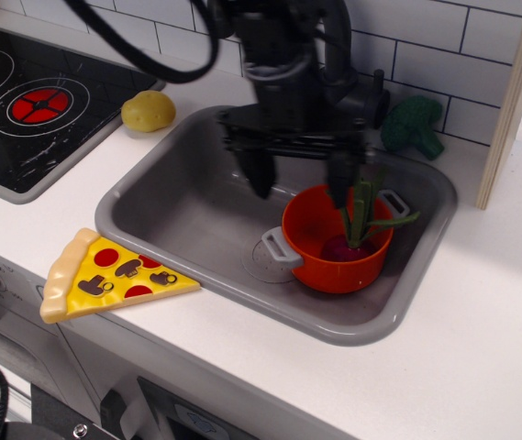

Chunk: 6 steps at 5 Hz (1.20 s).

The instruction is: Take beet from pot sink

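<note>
The orange-red pot point(338, 252) with grey side handles stands in the right half of the grey sink point(196, 211). The dark magenta beet point(343, 247) lies inside the pot, its green leaves point(363, 206) sticking up above the rim. My black gripper point(298, 180) hangs open and empty over the sink, just above the pot's left rim. One finger is left of the pot; the other is over the pot, next to the leaves. It is blurred by motion.
A green broccoli point(414, 126) lies behind the sink at the right. A black faucet point(348, 92) stands at the sink's back edge. A yellow potato point(148, 111) and a black stovetop point(31, 105) are to the left. A pizza slice point(109, 276) lies on the front counter.
</note>
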Available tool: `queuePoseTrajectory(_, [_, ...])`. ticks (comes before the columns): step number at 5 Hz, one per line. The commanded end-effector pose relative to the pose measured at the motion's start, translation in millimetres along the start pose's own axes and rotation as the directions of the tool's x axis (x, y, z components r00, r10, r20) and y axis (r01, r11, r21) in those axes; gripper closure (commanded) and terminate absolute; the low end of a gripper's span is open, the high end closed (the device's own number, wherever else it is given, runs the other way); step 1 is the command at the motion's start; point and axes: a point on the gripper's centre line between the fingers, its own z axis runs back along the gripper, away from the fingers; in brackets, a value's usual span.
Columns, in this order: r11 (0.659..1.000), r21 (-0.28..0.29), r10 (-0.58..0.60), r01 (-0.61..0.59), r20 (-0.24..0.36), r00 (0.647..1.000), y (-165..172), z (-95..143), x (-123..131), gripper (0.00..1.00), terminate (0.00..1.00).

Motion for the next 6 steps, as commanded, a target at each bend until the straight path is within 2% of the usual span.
queuePoseTrajectory(1, [0.996, -0.087, 0.024, -0.018, 0.062, 0.998, -39.6, -8.0, 21.9, 0.0, 0.0])
queuePoseTrajectory(2, [0.999, 0.002, 0.038, -0.038, 0.082, 0.996, -42.2, -29.7, 23.5, 0.0, 0.0])
queuePoseTrajectory(3, [0.997, 0.059, 0.041, -0.047, 0.099, 0.994, -39.6, -32.3, 21.5, 0.0, 0.0])
queuePoseTrajectory(4, [0.995, 0.079, 0.057, -0.064, 0.09, 0.994, -36.8, -34.1, 23.5, 0.0, 0.0])
queuePoseTrajectory(5, [0.994, 0.07, 0.077, -0.084, 0.097, 0.992, -36.4, -31.8, 27.6, 1.0, 0.0])
queuePoseTrajectory(6, [0.992, 0.063, 0.103, -0.112, 0.131, 0.986, -35.8, -22.5, 32.6, 1.0, 0.0])
